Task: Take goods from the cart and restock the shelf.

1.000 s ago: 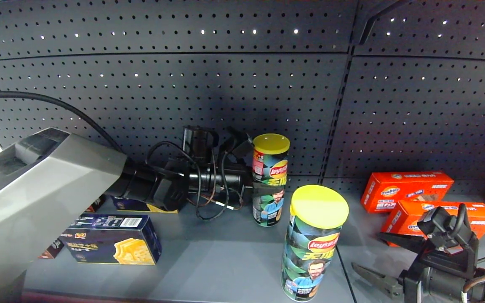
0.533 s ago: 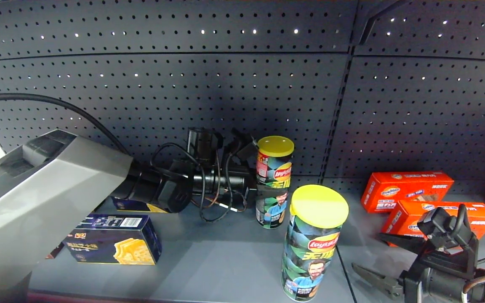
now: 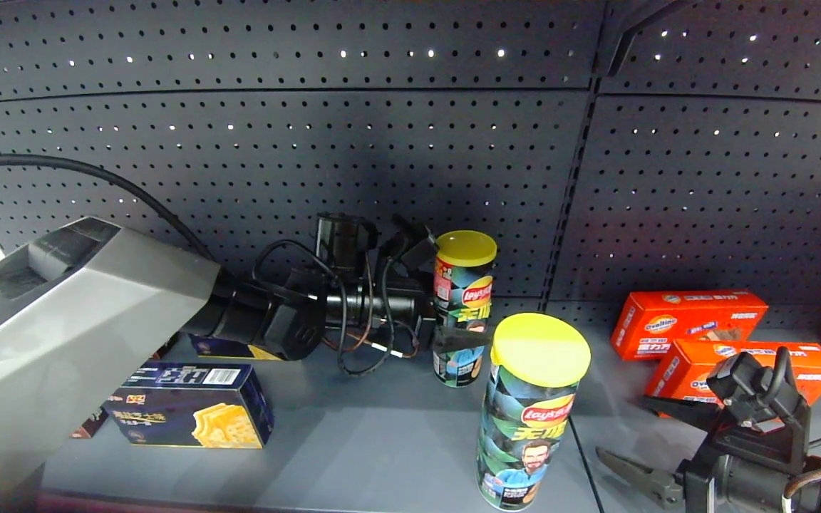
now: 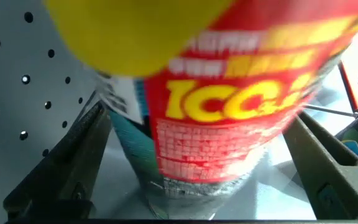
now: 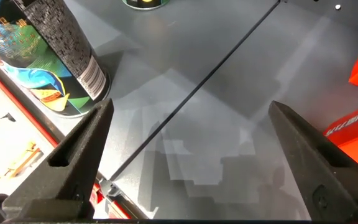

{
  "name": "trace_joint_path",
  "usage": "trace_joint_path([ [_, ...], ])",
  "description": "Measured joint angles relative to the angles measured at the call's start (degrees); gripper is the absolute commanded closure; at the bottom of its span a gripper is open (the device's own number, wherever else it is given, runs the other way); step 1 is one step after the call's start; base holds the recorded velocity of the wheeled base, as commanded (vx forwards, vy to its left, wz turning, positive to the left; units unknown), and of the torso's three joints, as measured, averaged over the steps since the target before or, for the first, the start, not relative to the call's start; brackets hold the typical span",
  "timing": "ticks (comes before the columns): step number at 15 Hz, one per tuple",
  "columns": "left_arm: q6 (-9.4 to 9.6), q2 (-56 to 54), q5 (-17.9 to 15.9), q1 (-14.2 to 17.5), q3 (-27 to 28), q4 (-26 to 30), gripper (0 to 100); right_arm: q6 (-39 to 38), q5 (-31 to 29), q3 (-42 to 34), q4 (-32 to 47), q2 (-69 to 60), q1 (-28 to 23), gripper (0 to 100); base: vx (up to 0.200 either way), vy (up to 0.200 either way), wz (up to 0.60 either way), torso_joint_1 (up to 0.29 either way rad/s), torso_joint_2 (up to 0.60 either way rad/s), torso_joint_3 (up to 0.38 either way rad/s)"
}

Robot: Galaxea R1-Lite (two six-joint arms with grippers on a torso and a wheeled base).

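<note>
Two chip cans with yellow lids stand upright on the grey shelf (image 3: 382,442). The rear can (image 3: 463,285) is near the pegboard, and my left gripper (image 3: 457,331) sits around its lower half. Its fingers are open, with a slim gap on each side of the can (image 4: 229,124) between the left gripper's (image 4: 197,112) fingers. The front can (image 3: 532,413) stands near the shelf's front edge. My right gripper (image 3: 621,425) hovers low to its right, open and holding nothing. The right wrist view shows that gripper (image 5: 190,106) over bare shelf, with the front can (image 5: 61,56) beside it.
A dark blue cracker box (image 3: 193,406) lies at the front left, and another blue box (image 3: 229,348) lies behind it under my left arm. Two orange boxes (image 3: 688,320) (image 3: 802,367) sit at the right. The pegboard back wall (image 3: 410,142) closes the rear. There is free shelf between the cracker box and the front can.
My left arm carried the rear can slightly to the right, then its fingers spread away from the can. The right arm has not moved.
</note>
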State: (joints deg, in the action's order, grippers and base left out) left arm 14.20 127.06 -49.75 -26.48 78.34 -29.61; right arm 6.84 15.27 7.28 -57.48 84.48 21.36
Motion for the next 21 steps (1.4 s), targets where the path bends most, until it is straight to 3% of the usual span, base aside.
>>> trace_joint_path([
  [3,0.00,-4.07,2.38,-0.06,-4.35,-0.11,0,-0.17,-0.01,-0.11,0.00,-0.06,-0.13,0,0.000,0.000,0.00,0.000,0.00,0.000],
  [5,-0.06,-8.27,5.24,0.11,-10.31,-0.13,0,-0.17,-0.01,-0.09,0.00,-0.09,-0.28,0,0.000,0.000,0.00,0.000,0.00,0.000],
  [8,-0.94,-15.15,14.14,0.44,-19.02,-0.17,0,-0.22,-0.01,0.07,0.44,0.06,-0.88,0,0.000,0.000,0.00,0.000,0.00,0.000],
  [11,-1.67,-19.68,22.74,0.35,-23.87,-0.17,0,-0.20,-0.09,0.57,0.13,0.80,-1.21,0,0.000,0.000,0.00,0.000,0.00,0.000],
  [15,-1.87,-22.24,31.22,-0.39,-26.31,0.41,0,-0.20,-0.22,0.63,0.28,1.33,-1.30,0,0.000,0.000,0.00,0.000,0.00,0.000],
  [21,-1.40,-18.38,35.52,-2.90,-24.76,0.55,0,0.02,-0.30,0.38,0.02,2.01,-2.86,0,0.000,0.000,0.00,0.000,0.00,0.000],
])
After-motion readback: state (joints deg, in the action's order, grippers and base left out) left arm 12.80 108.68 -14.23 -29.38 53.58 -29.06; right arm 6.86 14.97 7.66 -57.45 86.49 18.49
